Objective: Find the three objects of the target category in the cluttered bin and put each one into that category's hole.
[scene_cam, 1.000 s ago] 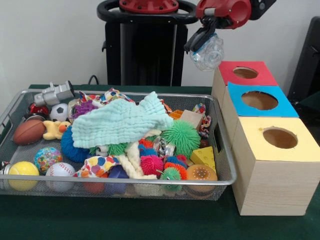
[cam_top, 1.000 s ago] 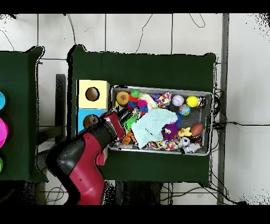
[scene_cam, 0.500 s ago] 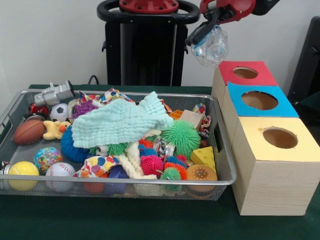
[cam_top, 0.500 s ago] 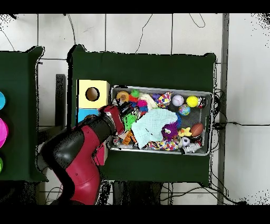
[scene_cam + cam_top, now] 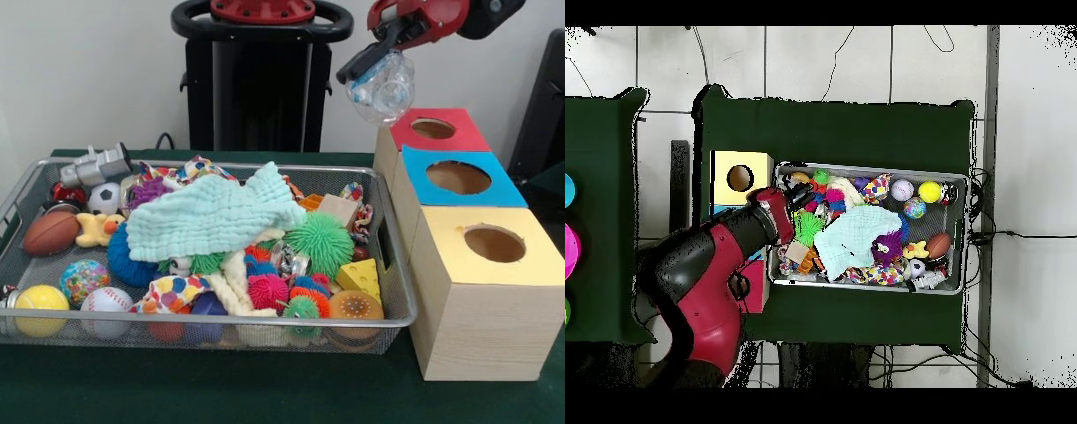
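Above toy bin [image 5: 433,129], fingers [image 5: 364,64] gripping clear bottle [image 5: 382,87], orientation indiscernible

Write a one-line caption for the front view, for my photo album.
Red robot gripper carries a clear crumpled plastic bottle beside the red-topped wooden box, above a wire mesh bin of toys.

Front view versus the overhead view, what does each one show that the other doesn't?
Only the front view shows the end effector shut on a clear plastic bottle, held up beside the red box, and the blue box's hole. Only the overhead view shows the bulky red arm covering those two boxes, plus the tiled floor. Both show the wire bin of toys, the mint cloth and the yellow box.
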Motion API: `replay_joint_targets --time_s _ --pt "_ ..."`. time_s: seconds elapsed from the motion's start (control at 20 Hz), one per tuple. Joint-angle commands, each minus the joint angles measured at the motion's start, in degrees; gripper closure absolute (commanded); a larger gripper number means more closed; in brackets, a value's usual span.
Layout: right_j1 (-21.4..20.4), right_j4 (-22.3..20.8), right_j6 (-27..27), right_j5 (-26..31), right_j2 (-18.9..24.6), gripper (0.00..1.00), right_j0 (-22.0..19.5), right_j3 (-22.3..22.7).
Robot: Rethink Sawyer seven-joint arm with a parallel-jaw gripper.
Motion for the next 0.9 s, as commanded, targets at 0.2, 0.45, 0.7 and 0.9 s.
replay_joint_targets --time_s 0.2,0.45,0.7,0.9 --pt "-1.0 6.0 -19.7 -9.6 16.4 1.00 -3.7 -3.9" --pt "-2.0 7.4 -20.3 -13.5 19.5 1.00 -4.7 -4.2" --pt "-2.8 8.2 -20.0 -16.7 22.4 1.00 -5.7 -4.7" --pt "-3.8 8.9 -19.8 -18.7 24.7 1.00 -6.6 -4.8"
